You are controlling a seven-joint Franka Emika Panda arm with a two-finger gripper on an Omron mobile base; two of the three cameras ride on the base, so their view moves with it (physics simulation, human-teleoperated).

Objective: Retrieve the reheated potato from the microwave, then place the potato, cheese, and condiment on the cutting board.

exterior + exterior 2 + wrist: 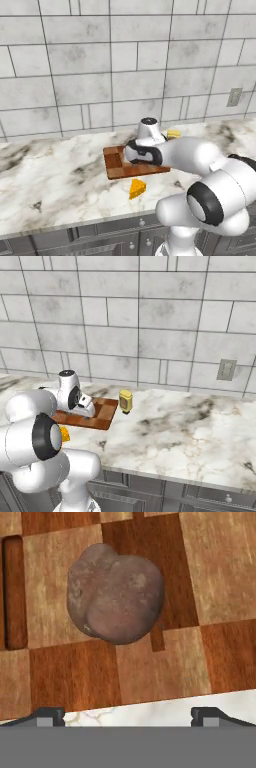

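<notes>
While the gripper point(128, 714) hangs over the board point(75, 672), its two dark fingertips point(47, 716) stand spread wide at the bottom of the hand view, with nothing between them. Above them in that view, a little left of centre, the potato point(116, 593) lies on the board's checkered squares, clear of both tips. A dark slot in the board runs down the left edge of the same view, and a strip of marble counter point(150, 712) shows just under the board's lower edge.

From the left base view, the board point(116, 162) sits at the middle of the frame on the counter point(55, 175), partly covered by the arm's wrist. Just below it, a little right of centre, the cheese point(137, 188) rests on the marble, near the board's front edge but off it. Behind the arm, the top of the condiment point(173, 133) peeks out to the right of the wrist.

From the right base view, the condiment point(125, 401) stands upright at centre left, on the marble just beside the board's point(102, 411) right end. The cheese point(64, 434) shows as an orange sliver at lower left, beside the arm's dark joint.
</notes>
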